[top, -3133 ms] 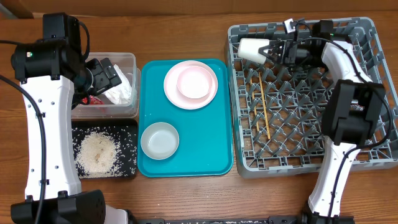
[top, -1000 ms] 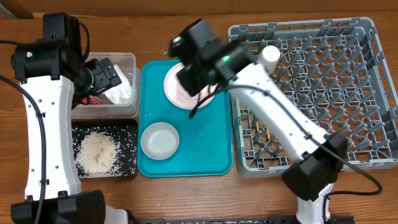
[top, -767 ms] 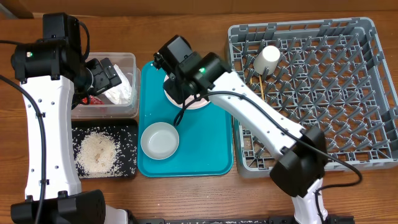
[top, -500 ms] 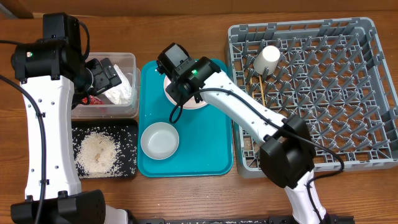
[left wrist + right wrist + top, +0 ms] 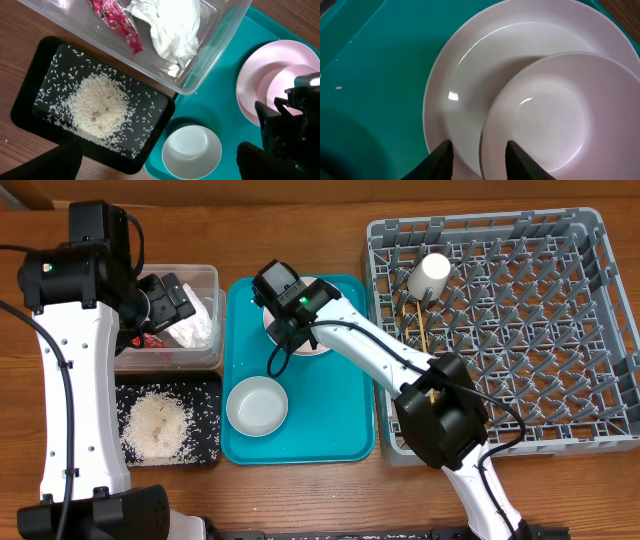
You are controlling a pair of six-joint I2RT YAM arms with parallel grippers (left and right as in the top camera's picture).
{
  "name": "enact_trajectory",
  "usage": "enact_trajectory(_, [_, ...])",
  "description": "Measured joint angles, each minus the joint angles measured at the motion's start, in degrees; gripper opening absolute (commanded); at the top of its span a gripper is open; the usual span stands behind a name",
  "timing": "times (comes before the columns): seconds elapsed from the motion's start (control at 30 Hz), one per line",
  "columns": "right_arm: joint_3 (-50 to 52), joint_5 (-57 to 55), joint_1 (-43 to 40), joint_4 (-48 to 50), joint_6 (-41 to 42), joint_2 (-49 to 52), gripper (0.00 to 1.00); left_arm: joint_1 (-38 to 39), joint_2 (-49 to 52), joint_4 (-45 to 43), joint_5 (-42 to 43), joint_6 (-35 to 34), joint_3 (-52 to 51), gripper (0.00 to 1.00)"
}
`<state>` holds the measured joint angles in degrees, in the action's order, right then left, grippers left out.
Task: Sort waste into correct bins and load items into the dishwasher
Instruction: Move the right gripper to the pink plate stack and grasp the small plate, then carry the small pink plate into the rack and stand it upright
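Observation:
My right gripper (image 5: 292,328) has reached across onto the teal tray and hangs low over the stacked pink dishes. In the right wrist view it (image 5: 480,161) stands open, its fingertips (image 5: 443,159) on either side of the near rim of the pink bowl (image 5: 560,115), which sits in the pale pink plate (image 5: 465,75). The greenish-white bowl (image 5: 257,405) rests on the tray's front left. The cream cup (image 5: 431,274) and the chopsticks (image 5: 423,330) lie in the grey dishwasher rack (image 5: 520,360). My left gripper (image 5: 165,300) hangs wide open and empty over the clear tub (image 5: 210,65), which holds the red wrapper (image 5: 117,22) and the napkin (image 5: 172,25). Rice (image 5: 97,107) lies in the black tray (image 5: 165,107).
The teal tray (image 5: 330,420) lies between the two bins on the left and the rack on the right. My right arm's white links stretch diagonally over the tray's right side and the rack's left edge. Bare wooden table (image 5: 300,480) runs along the front.
The right arm left the cup lying in the rack, swung left to the teal tray and came down over the pink bowl's rim. The left arm has not moved.

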<state>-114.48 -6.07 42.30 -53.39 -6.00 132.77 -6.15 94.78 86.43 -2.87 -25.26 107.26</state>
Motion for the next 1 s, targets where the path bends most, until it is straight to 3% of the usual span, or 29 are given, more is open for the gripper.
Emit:
enact_trajectory(0.27, [2.1, -0.2, -0.7, 2.5, 0.0, 0.0, 0.26, 0.0, 0.0, 0.0, 0.0, 0.0, 0.0, 1.00])
enact_trajectory(0.6, [4.1, -0.2, -1.3, 2.4, 0.1, 0.0, 0.04, 0.0, 0.0, 0.0, 0.0, 0.0, 0.0, 1.00])
enact_trajectory(1.0, [0.0, 5.2, -1.3, -4.3, 1.3, -0.5, 0.04, 0.0, 0.0, 0.0, 0.0, 0.0, 0.0, 1.00])
